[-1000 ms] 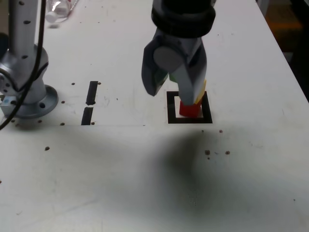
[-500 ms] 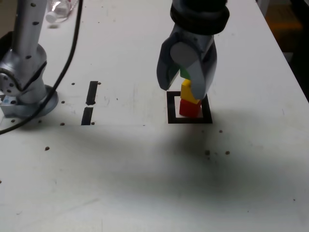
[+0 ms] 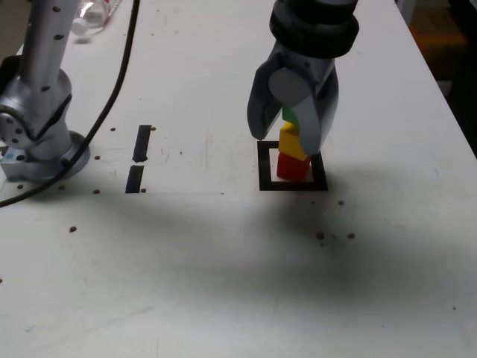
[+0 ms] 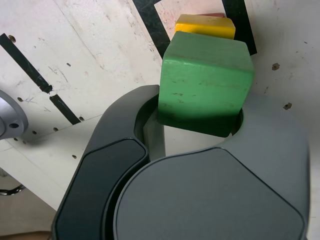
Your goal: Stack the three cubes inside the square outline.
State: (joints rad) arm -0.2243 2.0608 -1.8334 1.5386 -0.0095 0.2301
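Observation:
In the exterior view a red cube (image 3: 292, 168) sits inside the square outline (image 3: 264, 176), and a yellow cube (image 3: 292, 142) lies on top of it. My gripper (image 3: 284, 142) hangs over this stack, shut on the green cube (image 3: 289, 115), which is directly above the yellow one; I cannot tell if they touch. The wrist view shows the green cube (image 4: 205, 80) clamped between the jaws of my gripper (image 4: 199, 125). Past it are the yellow cube (image 4: 205, 26), a sliver of the red cube (image 4: 216, 15) and the square outline (image 4: 150, 27).
The arm's metal base (image 3: 37, 149) stands at the exterior view's left, a black cable running from it. Two short black strips (image 3: 139, 156) lie between the base and the outline. A clear bottle (image 3: 93, 13) lies at the far left. Small dark specks dot the white table (image 3: 223, 283).
My gripper has shifted toward the exterior view's right and come down a little with the green cube, uncovering the yellow cube and coming over the stack. The red and yellow cubes have not moved.

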